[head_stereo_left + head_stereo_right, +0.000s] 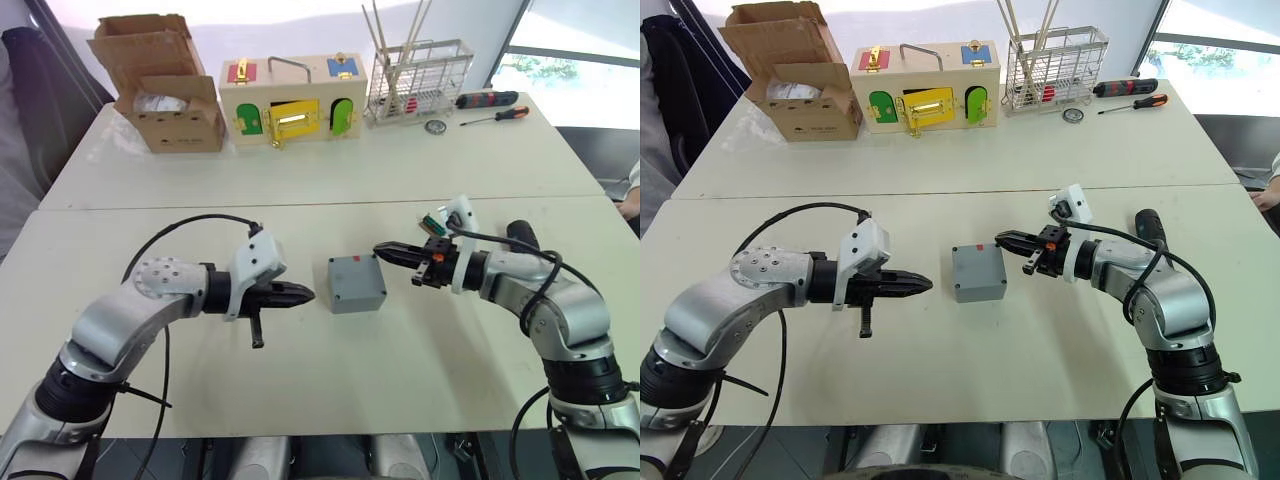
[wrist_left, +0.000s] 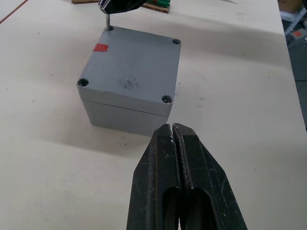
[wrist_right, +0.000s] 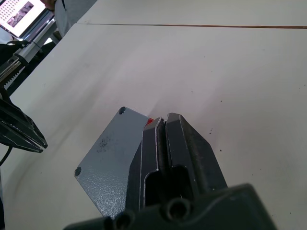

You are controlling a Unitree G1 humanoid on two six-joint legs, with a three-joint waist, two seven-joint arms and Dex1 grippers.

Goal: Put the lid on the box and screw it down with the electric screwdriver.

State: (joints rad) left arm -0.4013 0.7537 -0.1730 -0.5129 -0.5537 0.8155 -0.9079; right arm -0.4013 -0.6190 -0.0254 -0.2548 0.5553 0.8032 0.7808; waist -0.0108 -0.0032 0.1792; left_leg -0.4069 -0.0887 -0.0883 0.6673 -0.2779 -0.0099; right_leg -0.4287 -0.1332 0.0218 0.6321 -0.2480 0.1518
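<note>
The grey box (image 1: 357, 285) stands mid-table with the lid (image 2: 132, 67) seated on it, a small red mark (image 2: 100, 47) near one corner. My left gripper (image 1: 305, 294) is shut and empty, a short way to the box's left. My right gripper (image 1: 384, 250) is shut, its tips over the box's far right corner. A thin metal pin (image 2: 108, 22) runs from those tips into that corner hole; whether the fingers hold it is unclear. The electric screwdriver (image 1: 520, 235) is a thick black cylinder lying behind my right forearm, partly hidden.
Along the far table stand a cardboard carton (image 1: 160, 95), a wooden latch box (image 1: 290, 100) and a wire rack (image 1: 418, 78). A manual screwdriver and a thick black-and-red tool lie at the far right. A seam runs between the two tables.
</note>
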